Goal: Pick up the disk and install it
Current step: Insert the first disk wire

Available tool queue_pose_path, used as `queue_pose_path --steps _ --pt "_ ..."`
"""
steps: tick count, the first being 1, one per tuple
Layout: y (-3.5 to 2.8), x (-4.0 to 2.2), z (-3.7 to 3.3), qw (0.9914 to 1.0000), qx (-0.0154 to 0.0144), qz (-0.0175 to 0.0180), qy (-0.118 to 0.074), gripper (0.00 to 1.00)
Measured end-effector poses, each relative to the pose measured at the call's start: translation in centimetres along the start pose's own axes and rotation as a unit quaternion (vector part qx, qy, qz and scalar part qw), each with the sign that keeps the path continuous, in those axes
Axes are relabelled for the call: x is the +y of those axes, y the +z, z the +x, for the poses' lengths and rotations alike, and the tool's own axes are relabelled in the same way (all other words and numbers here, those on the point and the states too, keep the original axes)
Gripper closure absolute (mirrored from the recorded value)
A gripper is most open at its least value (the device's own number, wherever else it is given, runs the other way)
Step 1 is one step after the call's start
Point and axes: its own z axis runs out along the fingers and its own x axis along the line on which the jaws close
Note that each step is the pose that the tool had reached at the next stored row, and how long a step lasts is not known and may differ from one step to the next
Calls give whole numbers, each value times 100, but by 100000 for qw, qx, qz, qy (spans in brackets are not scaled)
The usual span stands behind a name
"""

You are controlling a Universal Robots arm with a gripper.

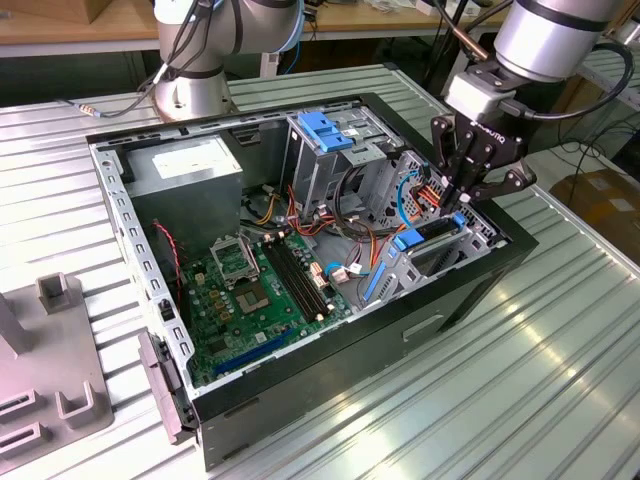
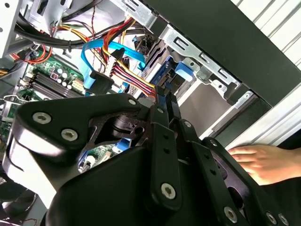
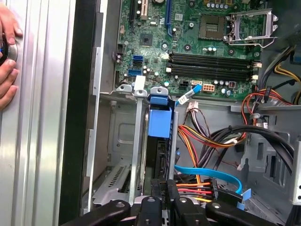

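Observation:
The disk [image 1: 425,240] stands on edge in the silver drive bay at the open computer case's [image 1: 330,375] corner, on the exterior view's right. Its bright blue carrier [image 3: 159,123] lies between two silver rails, with the dark body showing beyond it. My gripper [image 1: 458,208] hangs right over the bay, nearly shut, its tips down at the carrier's blue end. In both wrist views the black fingers [image 2: 162,122] lie close together, most likely with something thin between them. The gripper [image 3: 164,186] sits in line with the disk's slot.
Bundled coloured cables [image 3: 207,141] and a blue ribbon cable [image 2: 96,52] crowd the bay. The green motherboard [image 1: 255,290], a big grey box [image 1: 190,175] and a blue-tabbed cage [image 1: 325,130] fill the case. A person's hand [image 2: 263,162] rests on the ribbed table [image 1: 540,360] beside it. A grey fixture [image 1: 50,380] stands at the exterior view's left.

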Motion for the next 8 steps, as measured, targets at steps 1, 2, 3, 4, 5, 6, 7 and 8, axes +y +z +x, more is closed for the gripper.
queue_pose_path --steps 1,2,3,4,5,6,7,8 --pt "2 0 0 100000 -8 5 -73 84" --pt "4 0 0 100000 -13 6 -75 84" --pt "5 0 -1 100000 -24 7 -76 84" --pt "9 0 -1 100000 -77 14 -74 84" --pt "12 0 -2 100000 -110 17 -70 84" --pt "15 0 -2 100000 -163 21 -52 84" --pt "17 0 -2 100000 -222 24 -39 84" --pt "19 1 -1 100000 -255 26 -28 84"
